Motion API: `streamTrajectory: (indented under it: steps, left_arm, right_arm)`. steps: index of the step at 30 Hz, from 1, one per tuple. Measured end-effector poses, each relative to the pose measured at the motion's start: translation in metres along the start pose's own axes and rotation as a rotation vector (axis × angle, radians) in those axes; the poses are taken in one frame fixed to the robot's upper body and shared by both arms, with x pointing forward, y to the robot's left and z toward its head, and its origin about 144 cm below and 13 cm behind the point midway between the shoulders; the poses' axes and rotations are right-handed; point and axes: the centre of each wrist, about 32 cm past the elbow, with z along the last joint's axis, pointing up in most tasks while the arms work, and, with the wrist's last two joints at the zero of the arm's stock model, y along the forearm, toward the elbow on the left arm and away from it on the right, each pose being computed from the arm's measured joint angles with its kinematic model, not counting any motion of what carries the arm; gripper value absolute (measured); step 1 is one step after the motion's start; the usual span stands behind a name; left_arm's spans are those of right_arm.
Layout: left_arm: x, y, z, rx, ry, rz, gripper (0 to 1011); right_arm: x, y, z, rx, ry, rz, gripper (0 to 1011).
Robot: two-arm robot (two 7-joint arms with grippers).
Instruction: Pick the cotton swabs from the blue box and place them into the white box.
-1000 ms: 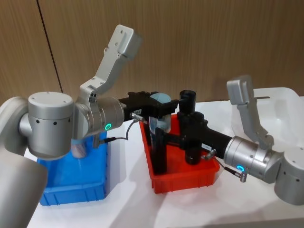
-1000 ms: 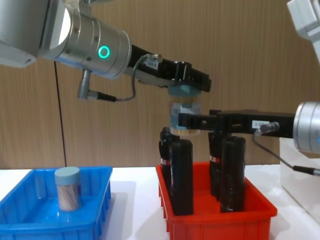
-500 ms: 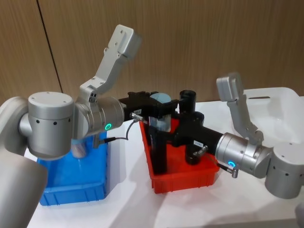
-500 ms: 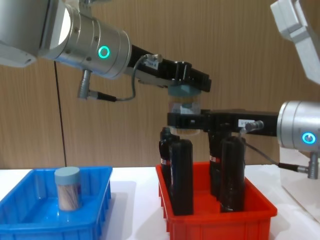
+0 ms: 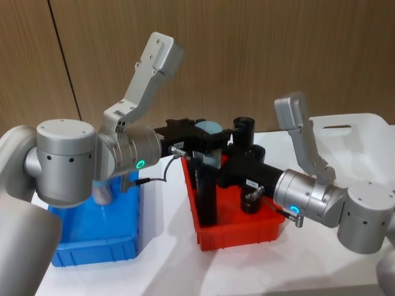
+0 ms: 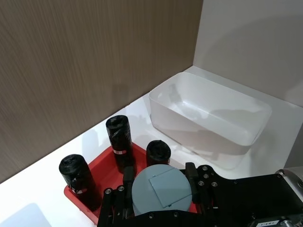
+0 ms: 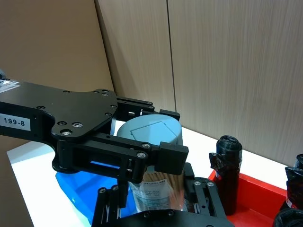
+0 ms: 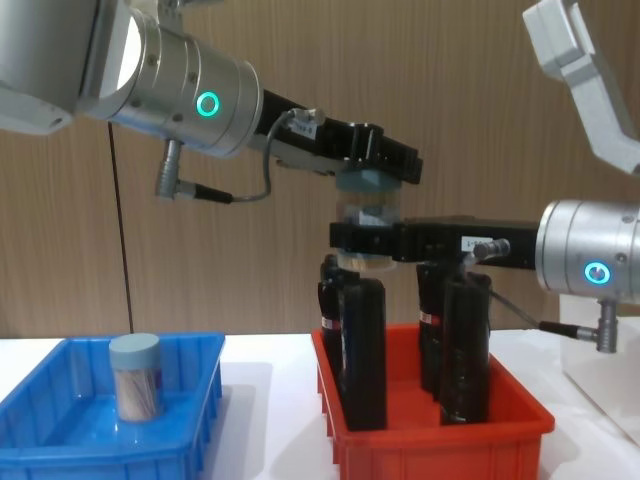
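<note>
The left hand (image 8: 372, 170) is clamped on the pale blue-grey lid of a small clear cylindrical jar of cotton swabs (image 8: 367, 212). It holds the jar upright in the air above the shallow red plastic bin (image 8: 440, 452). The right hand (image 8: 364, 241) reaches in from the opposite side and brackets the jar's lower body, just beneath the left hand (whether it presses on the jar I cannot tell). Tall black cylinders (image 8: 363, 350) stand upright in the red bin below. A second jar of the same kind (image 8: 135, 376) stands upright in the bright blue ribbed plastic box (image 8: 100, 455), which sits on the white desk (image 5: 166, 265) left of the red bin. The translucent white plastic box (image 6: 203, 135) sits to the right of the red bin, apart from it.
</note>
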Motion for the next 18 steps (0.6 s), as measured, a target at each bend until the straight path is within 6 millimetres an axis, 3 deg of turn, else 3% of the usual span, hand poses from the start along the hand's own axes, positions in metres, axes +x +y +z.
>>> streamTrajectory:
  steps: [4,9,18]
  left_arm:
    - [0.0,0.0,0.0,0.0,0.0,0.001,666]
    - [0.0,0.0,0.0,0.0,-0.001,0.001,708]
    - [0.0,0.0,0.0,0.0,0.0,0.0,968]
  right_arm:
    - [-0.0003,0.0014,0.0002,0.001,-0.001,0.001,642]
    - [-0.0006,0.0026,0.0007,0.003,-0.003,-0.001,641]
    - [-0.0011,0.0041,0.0015,0.009,-0.002,-0.001,641]
